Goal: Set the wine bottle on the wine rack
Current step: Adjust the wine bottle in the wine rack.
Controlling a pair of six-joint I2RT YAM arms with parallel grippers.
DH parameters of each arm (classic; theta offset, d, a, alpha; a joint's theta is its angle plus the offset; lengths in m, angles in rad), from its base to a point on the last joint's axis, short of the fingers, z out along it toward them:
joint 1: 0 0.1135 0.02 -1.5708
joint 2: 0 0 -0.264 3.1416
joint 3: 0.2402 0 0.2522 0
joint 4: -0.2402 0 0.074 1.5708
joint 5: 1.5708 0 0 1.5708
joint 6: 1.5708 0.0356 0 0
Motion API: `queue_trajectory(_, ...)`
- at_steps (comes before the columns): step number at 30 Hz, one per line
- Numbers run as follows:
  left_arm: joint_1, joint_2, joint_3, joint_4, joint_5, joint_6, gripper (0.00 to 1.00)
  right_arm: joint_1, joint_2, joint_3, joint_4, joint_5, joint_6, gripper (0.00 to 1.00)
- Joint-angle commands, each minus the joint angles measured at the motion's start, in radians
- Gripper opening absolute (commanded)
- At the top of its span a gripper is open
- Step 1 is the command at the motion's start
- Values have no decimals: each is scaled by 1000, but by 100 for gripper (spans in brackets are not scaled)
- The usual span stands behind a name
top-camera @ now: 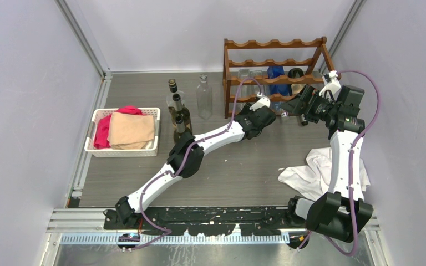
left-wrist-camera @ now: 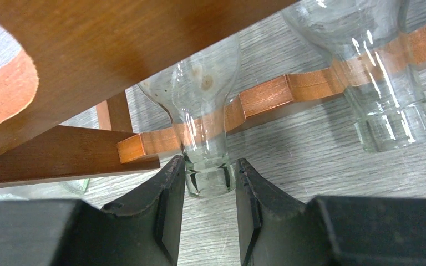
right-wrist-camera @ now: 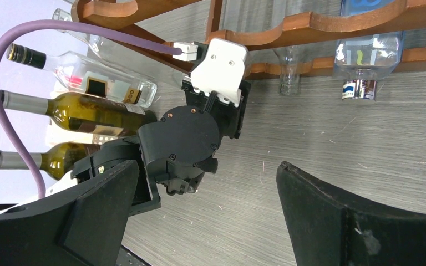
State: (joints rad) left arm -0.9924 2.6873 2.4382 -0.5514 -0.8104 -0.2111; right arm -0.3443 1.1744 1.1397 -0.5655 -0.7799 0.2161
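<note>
At the foot of the wine rack (top-camera: 274, 42), the left gripper (left-wrist-camera: 209, 166) pinches a clear wine bottle (left-wrist-camera: 199, 94) by its neck.
The bottle lies in the lowest tier, shoulder on the front rail and mouth sticking out toward the arm, with a second clear bottle (left-wrist-camera: 383, 72) just beside it. The right gripper (right-wrist-camera: 206, 169) hovers over the table (right-wrist-camera: 321, 144) near the rack, jaws spread wide and holding nothing.

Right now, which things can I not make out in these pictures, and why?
Left wrist view: most of the clear bottle in the left gripper, covered by a wine rack rail.
Top view: that grip, under the left arm and rack rails.
Right wrist view: that grip, behind the left arm.
</note>
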Motion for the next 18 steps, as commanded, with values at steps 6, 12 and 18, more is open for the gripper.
queue_trajectory(6,28,3,30,-8,88,-136,0,-5,-4,32,6,-24,-19,100)
queue_trajectory(12,50,-1,27,-10,116,-201,0,-4,-3,31,3,-25,-25,100)
queue_trajectory(18,63,-26,1,22,144,-217,0,-4,-6,28,0,-26,-32,100)
